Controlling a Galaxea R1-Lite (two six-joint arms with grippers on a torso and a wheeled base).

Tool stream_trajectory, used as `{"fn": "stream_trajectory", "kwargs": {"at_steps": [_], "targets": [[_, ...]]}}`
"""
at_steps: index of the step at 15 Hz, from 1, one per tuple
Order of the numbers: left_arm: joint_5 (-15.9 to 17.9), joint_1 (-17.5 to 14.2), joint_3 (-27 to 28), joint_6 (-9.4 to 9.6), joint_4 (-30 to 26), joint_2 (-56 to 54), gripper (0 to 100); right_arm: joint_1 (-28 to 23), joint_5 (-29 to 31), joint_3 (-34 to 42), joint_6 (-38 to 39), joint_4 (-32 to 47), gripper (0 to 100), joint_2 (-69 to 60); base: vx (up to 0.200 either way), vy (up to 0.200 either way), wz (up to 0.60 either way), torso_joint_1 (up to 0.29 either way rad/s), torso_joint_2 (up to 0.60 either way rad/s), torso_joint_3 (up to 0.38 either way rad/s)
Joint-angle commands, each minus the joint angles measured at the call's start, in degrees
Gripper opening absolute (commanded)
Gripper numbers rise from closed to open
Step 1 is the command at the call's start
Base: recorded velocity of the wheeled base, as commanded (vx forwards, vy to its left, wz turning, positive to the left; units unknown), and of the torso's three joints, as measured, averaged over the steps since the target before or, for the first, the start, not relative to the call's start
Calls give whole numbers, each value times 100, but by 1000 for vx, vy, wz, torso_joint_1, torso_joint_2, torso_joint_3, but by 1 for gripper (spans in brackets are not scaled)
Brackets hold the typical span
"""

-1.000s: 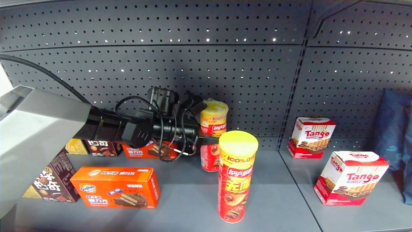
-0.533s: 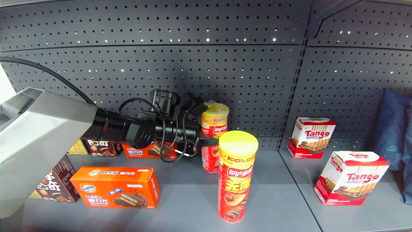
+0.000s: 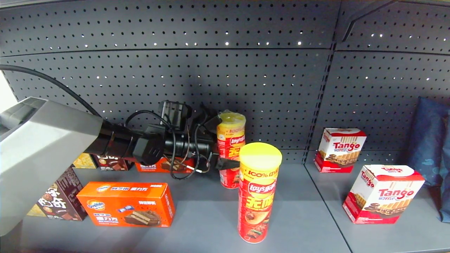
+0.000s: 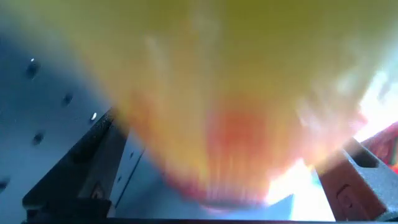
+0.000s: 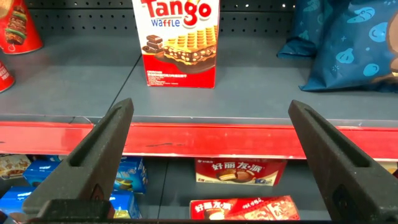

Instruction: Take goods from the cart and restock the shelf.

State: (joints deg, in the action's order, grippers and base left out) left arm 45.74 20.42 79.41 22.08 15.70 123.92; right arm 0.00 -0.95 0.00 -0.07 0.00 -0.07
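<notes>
The rear chip can (image 3: pixel 230 147) is upright at the back of the shelf (image 3: pixel 299 218), close to the perforated back panel (image 3: pixel 246 80) and directly behind the front chip can (image 3: pixel 258 193), which stands free nearer the shelf edge. In the left wrist view the rear chip can (image 4: pixel 236 93) is seen at very close range between the two fingers. The left gripper (image 3: pixel 220 144) is open around its body from the side. The base of the can appears to be at shelf level, but contact cannot be confirmed, since the lower part is partly hidden by the front can.

To the robot's left of the cans lies an orange cake box (image 3: pixel 126 203); to the robot's right stand two wafer boxes (image 3: pixel 339 149), and a blue bag (image 3: pixel 430 140) lies at the far right.

The right gripper (image 5: pixel 211 106) is held with its fingers wide apart and empty, in front of the shelf edge, facing a wafer box (image 5: pixel 177 43).

Status: placement of the rear can is judged to be nearly complete (release is done, withdrawal is not yet done). One can of the same kind is already placed. The amount of stock left to fetch cannot be determined. During withdrawal, the front can should be avoided, as it stands just beside the arm's path.
</notes>
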Motion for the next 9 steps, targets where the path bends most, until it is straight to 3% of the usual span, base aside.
{"fn": "stream_trajectory", "kwargs": {"at_steps": [1, 4, 9], "targets": [[-4, -152, -233, -2, 12, -210, 100, 0, -2, 0, -1, 0, 100, 7, 0, 0, 0, 0, 0, 0], [-118, -275, -523, -2, 12, -518, 100, 0, -2, 0, -1, 0, 100, 7, 0, 0, 0, 0, 0, 0], [-584, -275, -901, 7, 223, -808, 100, 0, -2, 0, -1, 0, 100, 7, 0, 0, 0, 0, 0, 0]]}}
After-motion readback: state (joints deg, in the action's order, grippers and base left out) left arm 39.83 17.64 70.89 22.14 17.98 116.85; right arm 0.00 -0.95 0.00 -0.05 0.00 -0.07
